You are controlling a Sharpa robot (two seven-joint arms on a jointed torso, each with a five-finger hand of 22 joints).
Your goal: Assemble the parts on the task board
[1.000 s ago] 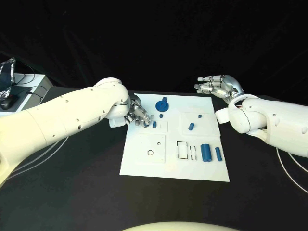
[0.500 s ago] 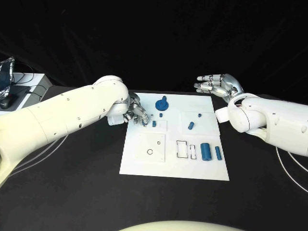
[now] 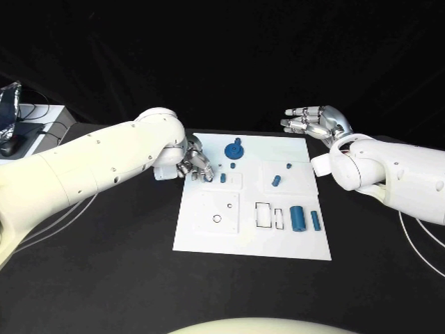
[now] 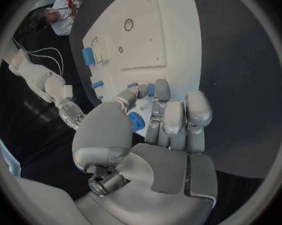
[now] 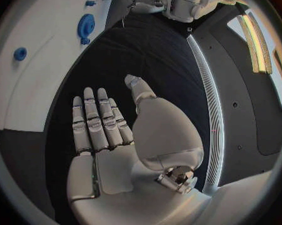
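Mostly unassembled: blue parts (image 3: pixel 297 220) lie loose on the task board (image 3: pixel 251 240); left hand (image 3: pixel 195 165) hovers with fingers curled, grip unclear; right hand (image 3: pixel 318 124) is spread and empty.

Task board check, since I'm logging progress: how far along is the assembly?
Early, it seems. On the task board, a blue gear-like part sits at the far edge, possibly placed already. The left hand has its fingers at a small blue part; whether it grips it is unclear. The right hand hovers open off the board. Two blue cylinders and a small peg lie loose, beside unfilled outlined slots.
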